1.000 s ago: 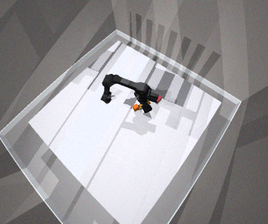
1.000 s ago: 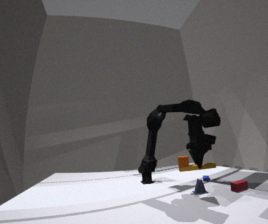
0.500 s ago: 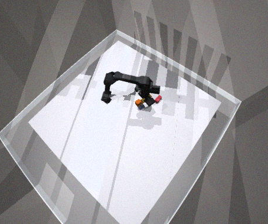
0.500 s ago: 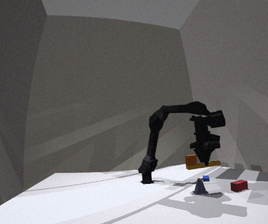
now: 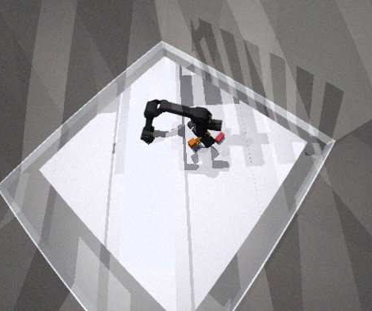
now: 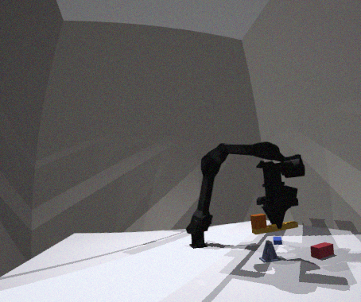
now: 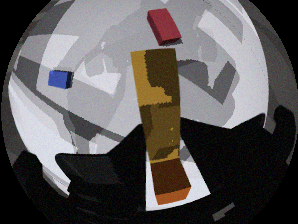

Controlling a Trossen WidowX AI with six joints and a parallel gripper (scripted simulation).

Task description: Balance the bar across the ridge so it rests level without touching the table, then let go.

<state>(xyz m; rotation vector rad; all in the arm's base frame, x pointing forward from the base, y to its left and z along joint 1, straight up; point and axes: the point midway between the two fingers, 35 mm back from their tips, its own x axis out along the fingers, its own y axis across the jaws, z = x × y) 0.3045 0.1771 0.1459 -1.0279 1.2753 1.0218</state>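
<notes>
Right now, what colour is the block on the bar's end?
Orange block; clearest in the exterior view.

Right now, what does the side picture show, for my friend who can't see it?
A black robot arm's end effector holds a yellow bar with an orange block on one end, in the air above a small gray ridge. A little blue cube and a red block sit on the white table.

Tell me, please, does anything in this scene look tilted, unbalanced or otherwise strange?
One thing: the yellow bar, held in the air by the gripper, carries an orange block on one end only, so it looks lopsided. It hangs above the grey ridge, not yet on it. Nothing looks spilled or damaged.
</notes>
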